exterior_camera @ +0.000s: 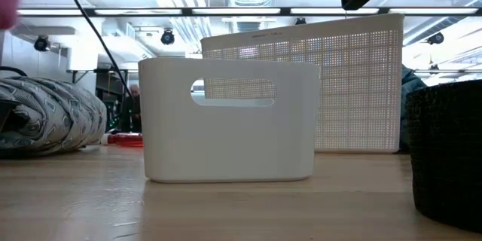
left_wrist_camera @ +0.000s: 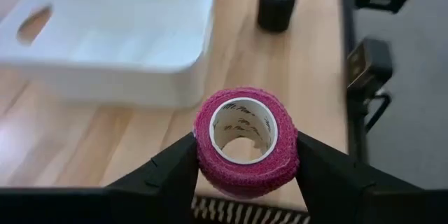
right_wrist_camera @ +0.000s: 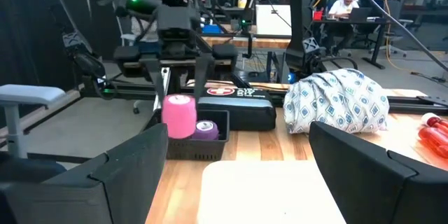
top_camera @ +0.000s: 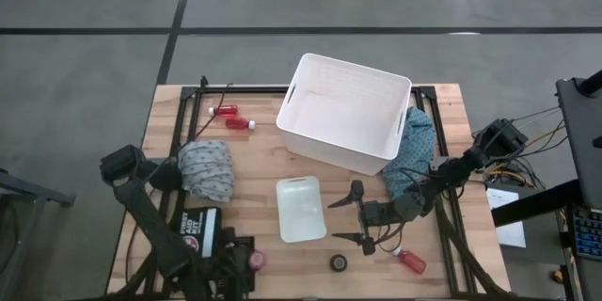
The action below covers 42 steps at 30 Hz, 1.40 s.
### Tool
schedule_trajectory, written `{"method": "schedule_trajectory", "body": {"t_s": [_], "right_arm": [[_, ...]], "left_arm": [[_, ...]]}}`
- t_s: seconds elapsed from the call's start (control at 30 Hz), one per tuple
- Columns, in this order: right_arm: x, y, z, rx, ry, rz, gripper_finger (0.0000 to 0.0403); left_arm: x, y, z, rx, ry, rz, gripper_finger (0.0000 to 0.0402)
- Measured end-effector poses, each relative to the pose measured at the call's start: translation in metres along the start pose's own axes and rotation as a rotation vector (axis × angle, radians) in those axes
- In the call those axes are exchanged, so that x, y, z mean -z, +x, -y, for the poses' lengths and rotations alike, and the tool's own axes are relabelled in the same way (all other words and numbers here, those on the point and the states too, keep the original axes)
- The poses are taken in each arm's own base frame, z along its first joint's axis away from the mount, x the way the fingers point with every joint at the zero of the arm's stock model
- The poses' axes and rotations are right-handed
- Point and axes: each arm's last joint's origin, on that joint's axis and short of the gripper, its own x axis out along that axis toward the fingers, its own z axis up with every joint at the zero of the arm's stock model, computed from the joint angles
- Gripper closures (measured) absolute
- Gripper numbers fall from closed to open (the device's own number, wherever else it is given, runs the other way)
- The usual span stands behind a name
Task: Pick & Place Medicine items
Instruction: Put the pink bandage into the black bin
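Note:
My left gripper [top_camera: 252,260] hangs near the table's front edge, left of centre, shut on a pink tape roll [left_wrist_camera: 245,143]. A dark tape roll [top_camera: 339,262] stands on the wood to its right. One red bottle [top_camera: 411,261] lies at the front right, and two more [top_camera: 232,117] lie at the far left. A small white bin [top_camera: 301,209] stands mid-table. My right gripper [top_camera: 345,219] floats open just right of that bin, holding nothing. My left gripper pinches the pink roll by its curved outer wall [left_wrist_camera: 204,155], one finger on each side. The roll's hollow core faces back toward the wrist. The fingers [right_wrist_camera: 199,77] slant down from above. The roll [right_wrist_camera: 178,115] hangs clear of the table.
A large white basket [top_camera: 346,113] sits tilted at the far centre. A grey patterned pouch [top_camera: 207,169] lies at the left and a teal one [top_camera: 414,150] at the right. Under the left gripper, a black tray [right_wrist_camera: 210,143] holds a purple roll [right_wrist_camera: 206,129].

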Motion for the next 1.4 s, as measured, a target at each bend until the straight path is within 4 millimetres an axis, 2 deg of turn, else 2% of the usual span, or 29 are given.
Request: {"method": "schedule_trajectory", "body": {"t_s": [0.23, 0.43, 0.83, 0.97, 1.4], "right_arm": [[0.000, 0.000, 0.000, 0.000, 0.000, 0.000, 0.0062], [0.000, 0.000, 0.000, 0.000, 0.000, 0.000, 0.0062], [0.000, 0.000, 0.000, 0.000, 0.000, 0.000, 0.0062], [0.000, 0.000, 0.000, 0.000, 0.000, 0.000, 0.0062], [0.000, 0.000, 0.000, 0.000, 0.000, 0.000, 0.0062]], "left_arm": [[0.020, -0.016, -0.003, -0.023, -0.093, -0.108, 0.0185], [0.028, -0.022, -0.005, -0.035, -0.152, -0.145, 0.0185], [0.037, -0.014, 0.002, -0.028, -0.233, -0.166, 0.0185], [0.047, -0.007, 0.004, -0.054, -0.205, -0.210, 0.0185], [0.047, -0.007, 0.003, -0.067, -0.211, -0.208, 0.0185]]}}
